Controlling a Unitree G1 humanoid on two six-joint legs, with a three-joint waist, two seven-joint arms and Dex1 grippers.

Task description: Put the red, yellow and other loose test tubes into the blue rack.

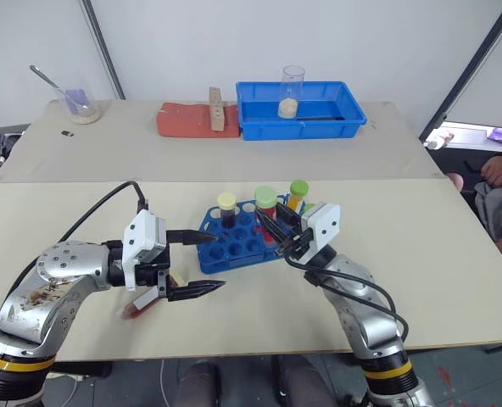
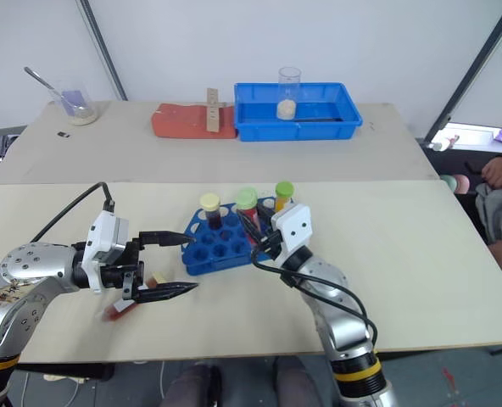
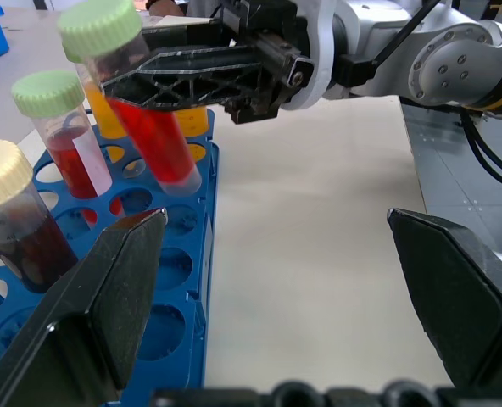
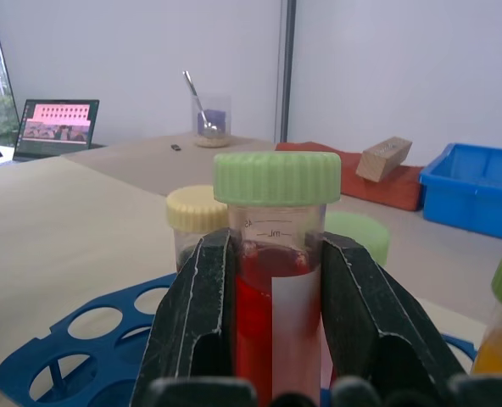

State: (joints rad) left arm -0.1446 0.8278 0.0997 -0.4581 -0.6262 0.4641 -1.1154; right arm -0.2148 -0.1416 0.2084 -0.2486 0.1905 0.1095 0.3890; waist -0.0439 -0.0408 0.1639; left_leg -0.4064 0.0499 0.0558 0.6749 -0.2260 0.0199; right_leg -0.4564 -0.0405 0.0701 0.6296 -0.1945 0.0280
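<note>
The blue rack [image 1: 225, 253] stands mid-table with a cream-capped dark tube [image 1: 226, 208], a green-capped red tube [image 3: 60, 136] and a green-capped orange tube [image 1: 298, 193] upright in it. My right gripper [image 1: 266, 222] is shut on another green-capped red tube [image 4: 276, 280], tilted, its bottom just above the holes at the rack's front edge. My left gripper [image 1: 196, 264] hangs open just left of the rack. Under it a loose red tube [image 1: 136, 307] lies on the table.
At the back stand a blue bin [image 1: 336, 127] holding a clear beaker [image 1: 291, 91], a red pad [image 1: 183, 121] with a wooden block [image 1: 216, 108], and a glass with a spoon [image 1: 81, 106]. A person [image 1: 501, 182] sits at the right edge.
</note>
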